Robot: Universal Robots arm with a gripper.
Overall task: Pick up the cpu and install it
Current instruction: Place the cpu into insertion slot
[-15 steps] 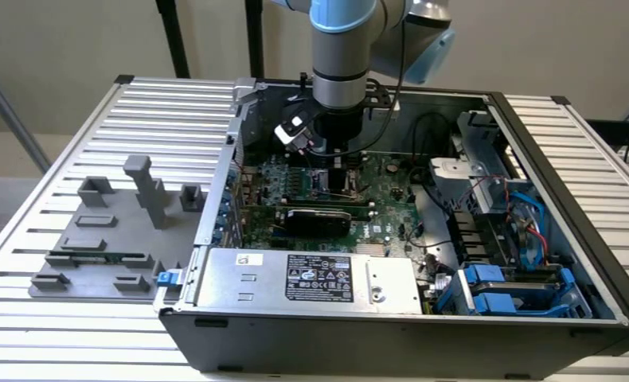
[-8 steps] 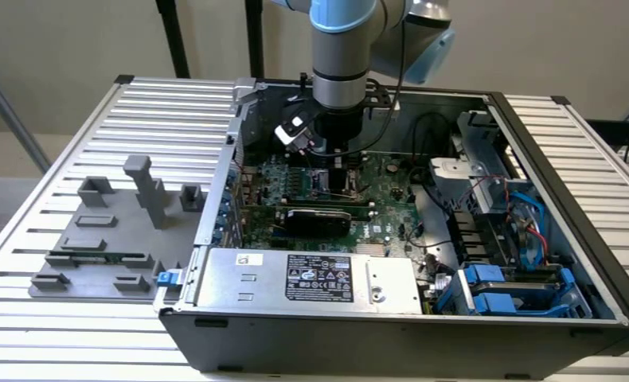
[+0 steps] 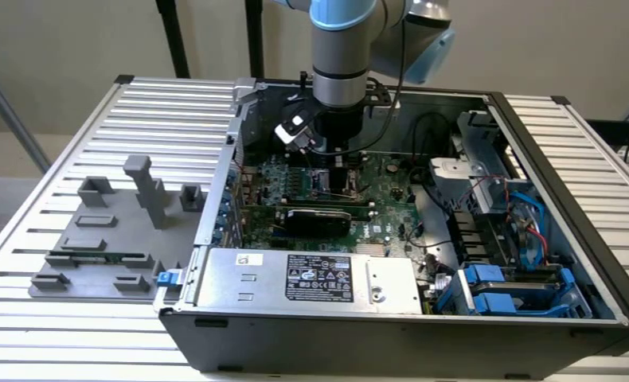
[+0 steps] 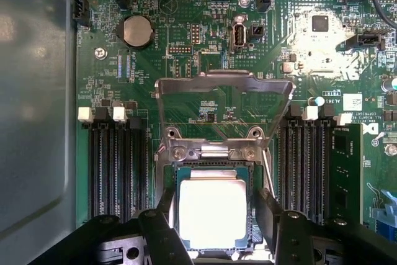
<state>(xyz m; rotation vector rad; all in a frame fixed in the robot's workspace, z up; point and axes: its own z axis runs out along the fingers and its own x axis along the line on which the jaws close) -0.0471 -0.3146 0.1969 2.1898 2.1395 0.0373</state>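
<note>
From the exterior view, the hand (image 3: 330,150) hangs low inside the case (image 3: 400,342), over the board (image 3: 394,171). In the wrist view, its fingers (image 4: 268,210) stand spread either side of the cpu (image 4: 213,212), which lies flat in the socket (image 4: 214,152).

Arm (image 3: 345,56): round silver-grey tube sections, pale blue caps on the joints, black ring at the seam. The wrist end is black and narrower, with a small white block (image 3: 291,130) fixed to its side. Claw (image 4: 214,212): matt black with two chunky fingers (image 4: 162,224). Round screw heads (image 4: 131,253) sit in the body behind them.
</note>
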